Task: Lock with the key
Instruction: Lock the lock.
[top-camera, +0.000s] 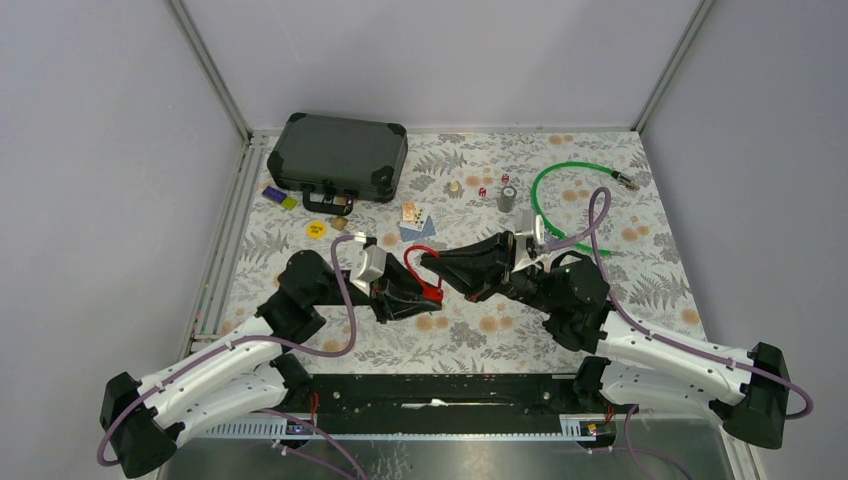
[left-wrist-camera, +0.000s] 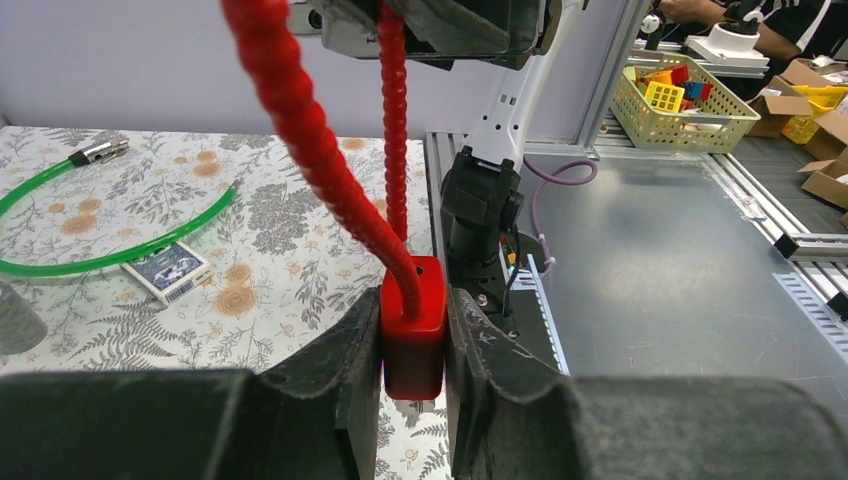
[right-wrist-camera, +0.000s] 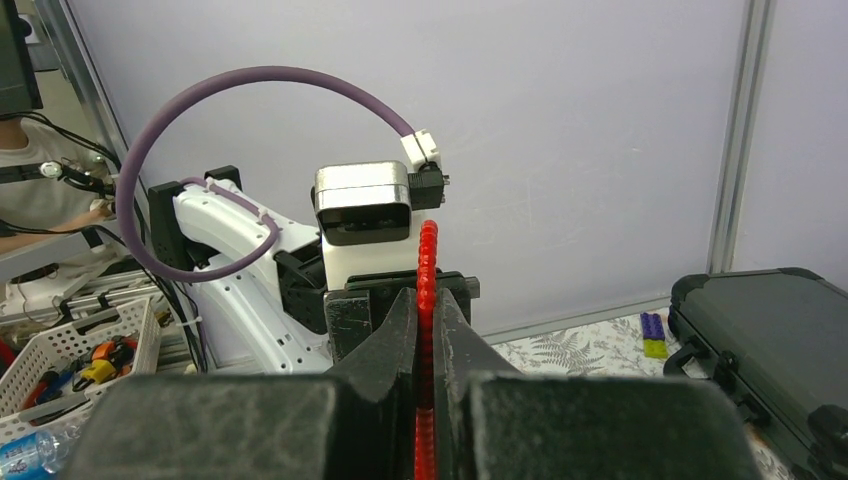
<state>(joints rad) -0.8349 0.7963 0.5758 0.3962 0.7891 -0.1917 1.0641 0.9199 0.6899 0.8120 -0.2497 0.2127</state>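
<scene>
Since the left jaws are clamped partway open on the red lock body (left-wrist-camera: 413, 330) and the right jaws are pinched almost fully closed on its red cable (right-wrist-camera: 428, 250), both up above the table (top-camera: 640, 290), I'd hold the body dead steady. Can't spot a key anywhere, so find that first.

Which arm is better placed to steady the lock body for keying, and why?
Left, probably: the left gripper clamps the red lock body between its fingers, while the right gripper only pinches the red cable.
</scene>
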